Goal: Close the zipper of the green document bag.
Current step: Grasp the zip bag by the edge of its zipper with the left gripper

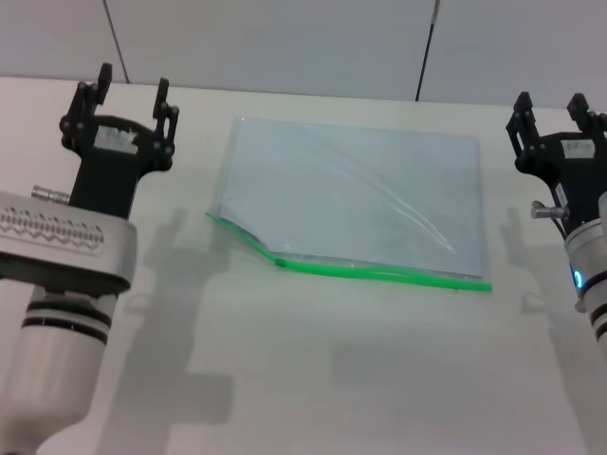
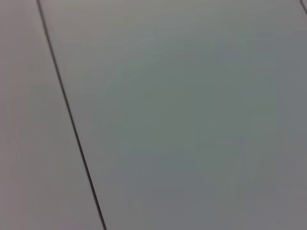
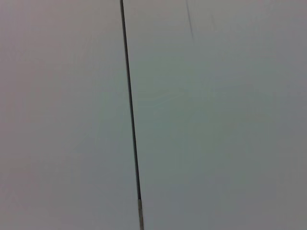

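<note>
We see the green document bag (image 1: 351,194) lying flat on the bench (image 1: 313,379), its zipper (image 1: 379,272) along the near edge, gaping toward the left. Left tool (image 1: 131,90) and right tool (image 1: 550,106) flank it, fingers apart, empty. We judge the film light, limp and slippery; pinch the stiffer zip strip.

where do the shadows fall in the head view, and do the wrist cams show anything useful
Head view: soft shadows of both arms lie on the table, beside the left tool and right tool; green document bag shows pale sheen. Both wrist views: only blank panels with a dark seam.
</note>
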You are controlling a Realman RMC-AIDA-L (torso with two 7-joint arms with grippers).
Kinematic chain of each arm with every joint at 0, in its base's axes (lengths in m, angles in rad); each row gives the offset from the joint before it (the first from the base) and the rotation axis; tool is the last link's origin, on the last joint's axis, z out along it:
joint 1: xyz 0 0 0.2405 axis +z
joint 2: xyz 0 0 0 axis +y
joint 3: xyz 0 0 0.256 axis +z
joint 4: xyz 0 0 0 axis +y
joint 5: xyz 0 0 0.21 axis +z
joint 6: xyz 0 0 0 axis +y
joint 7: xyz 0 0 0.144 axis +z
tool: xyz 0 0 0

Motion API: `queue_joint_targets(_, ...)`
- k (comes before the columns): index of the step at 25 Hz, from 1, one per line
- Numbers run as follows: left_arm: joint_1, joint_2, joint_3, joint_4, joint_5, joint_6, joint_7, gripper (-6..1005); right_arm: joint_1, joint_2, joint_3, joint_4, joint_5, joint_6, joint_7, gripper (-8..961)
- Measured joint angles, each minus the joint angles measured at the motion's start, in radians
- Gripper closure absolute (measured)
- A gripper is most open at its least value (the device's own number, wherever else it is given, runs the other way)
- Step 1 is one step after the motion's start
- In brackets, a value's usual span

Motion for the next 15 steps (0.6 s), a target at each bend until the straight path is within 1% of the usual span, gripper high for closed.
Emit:
queue_joint_targets(4,0.037,0.006,-0.003,0.039,-0.009,-0.002,0.136,416,-0.004,-0.001,0.000,0.002,0.000,-0.001,-0.001,299)
queue_joint_targets(7,0.055,0.009,-0.004,0.068,-0.044,-0.011,0.280,416,-0.009,-0.001,0.000,0.009,0.000,-0.001,-0.001,299)
queue_joint_targets(11,0.079,0.008,-0.001,0.116,-0.098,-0.089,0.500,416,-0.011,-0.001,0.000,0.012,0.000,-0.001,0.004,299)
queue_joint_targets(15,0.083,0.008,0.006,0.145,-0.115,-0.117,0.636,416,-0.011,-0.001,0.001,0.012,0.000,-0.001,0.004,299)
